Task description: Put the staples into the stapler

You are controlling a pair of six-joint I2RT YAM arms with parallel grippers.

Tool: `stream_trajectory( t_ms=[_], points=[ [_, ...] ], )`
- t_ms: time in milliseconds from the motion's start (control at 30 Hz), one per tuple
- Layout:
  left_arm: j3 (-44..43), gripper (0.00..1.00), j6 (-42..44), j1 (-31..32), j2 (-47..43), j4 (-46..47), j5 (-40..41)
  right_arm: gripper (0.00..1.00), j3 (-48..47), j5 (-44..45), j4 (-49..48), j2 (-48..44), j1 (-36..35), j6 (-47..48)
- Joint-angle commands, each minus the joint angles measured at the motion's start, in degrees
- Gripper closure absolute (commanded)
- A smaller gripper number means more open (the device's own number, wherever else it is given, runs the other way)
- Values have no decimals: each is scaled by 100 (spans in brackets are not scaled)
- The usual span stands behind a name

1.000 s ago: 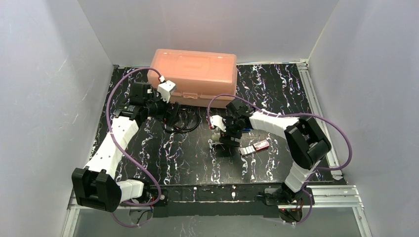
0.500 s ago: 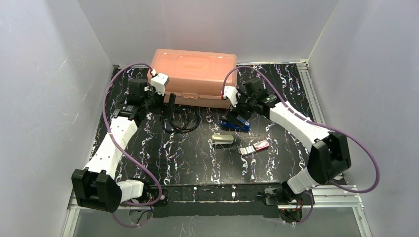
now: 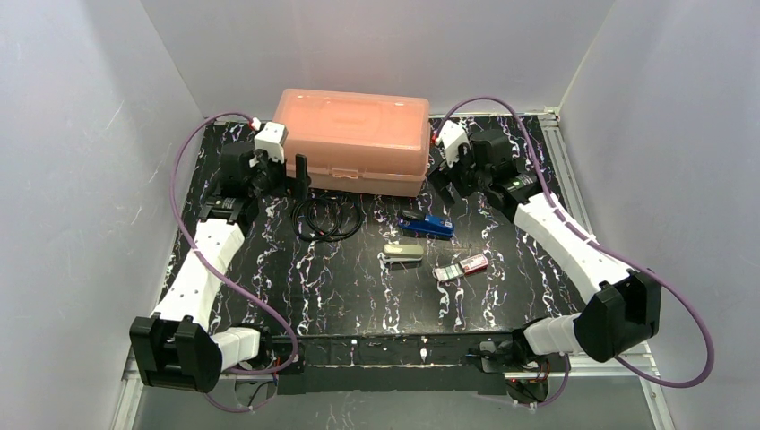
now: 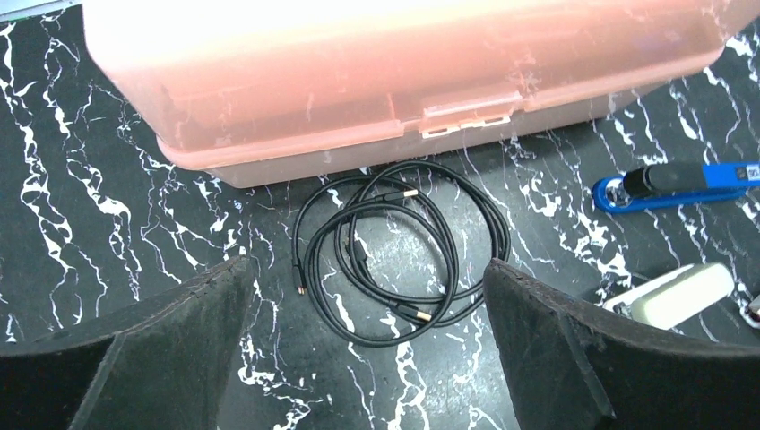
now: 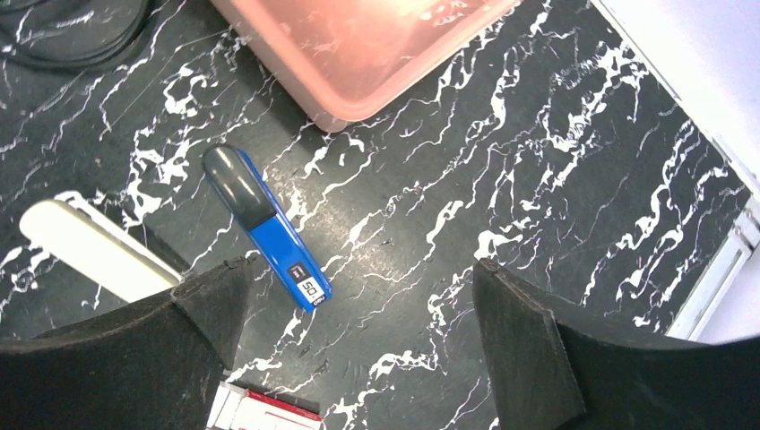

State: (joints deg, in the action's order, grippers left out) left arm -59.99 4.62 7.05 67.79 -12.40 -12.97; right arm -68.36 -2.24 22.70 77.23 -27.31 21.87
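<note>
A blue stapler (image 3: 427,226) lies on the black marbled table, right of centre, and shows in the right wrist view as the blue stapler (image 5: 260,224). A pale stapler (image 3: 403,253) lies just in front of it. The staples (image 3: 462,266), a small pink-red box with its white tray slid out, rest to the right of the pale stapler; the staples (image 5: 264,414) show at the bottom edge of the right wrist view. My right gripper (image 3: 445,184) hangs open and empty beside the pink case's right end. My left gripper (image 3: 301,173) is open and empty at the case's left front, above a cable coil.
A large translucent pink case (image 3: 351,139) stands shut at the back centre. A coiled black cable (image 3: 330,218) lies in front of it; the cable (image 4: 394,251) sits between my left fingers in that view. Metal rails (image 3: 560,170) border the table's right side.
My right arm has lifted away from the pale stapler at the middle and swung back to the far right beside the case. My left arm has drawn back to the left.
</note>
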Motion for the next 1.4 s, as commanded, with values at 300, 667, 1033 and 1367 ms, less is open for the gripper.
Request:
stream_trajectory(
  t_ms=[300, 667, 1033, 1367],
  points=[
    [823, 2, -324, -138, -1033, 1100, 257, 1, -189, 437, -580, -649, 175, -767],
    [157, 2, 170, -142, -1712, -23, 198, 1, 116, 1489, -1096, -1357, 358, -870],
    [322, 2, 3, -136, -2626, -478, -193, 1, 70, 1028, -712, -1873, 805, -1111],
    [305, 1, -210, -142, -2527, -490, 25, 1, 327, 813, -646, -2189, 1072, -1157]
  ],
)
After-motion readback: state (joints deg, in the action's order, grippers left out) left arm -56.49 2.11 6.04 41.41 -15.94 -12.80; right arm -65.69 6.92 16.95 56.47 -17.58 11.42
